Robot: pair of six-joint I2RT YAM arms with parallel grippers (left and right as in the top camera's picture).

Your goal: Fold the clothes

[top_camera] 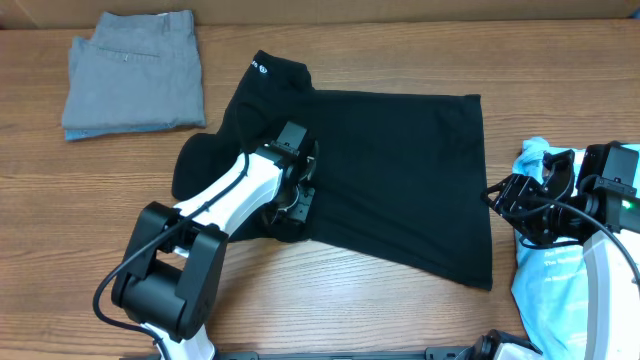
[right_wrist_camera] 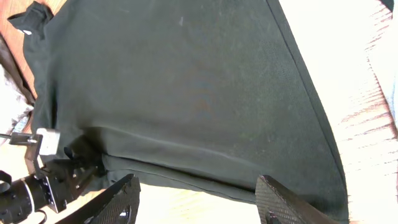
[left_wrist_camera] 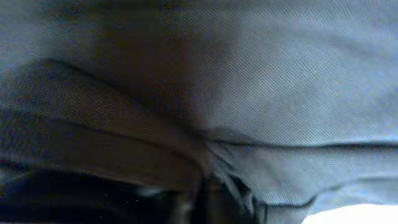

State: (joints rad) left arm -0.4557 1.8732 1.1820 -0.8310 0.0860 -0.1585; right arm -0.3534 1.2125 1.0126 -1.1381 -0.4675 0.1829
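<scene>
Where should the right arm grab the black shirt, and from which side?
Pinch the black shirt at its straight hem, coming in from the right. That edge lies flat and exposed, directly facing the open right gripper.

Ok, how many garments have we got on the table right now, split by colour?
Black: 1, the black shirt, spread out in the middle.
Grey: 1, the grey garment, folded, top left in the overhead view.
Light blue: 1, the light blue tee, bunched at the far right.
Total: 3
</scene>
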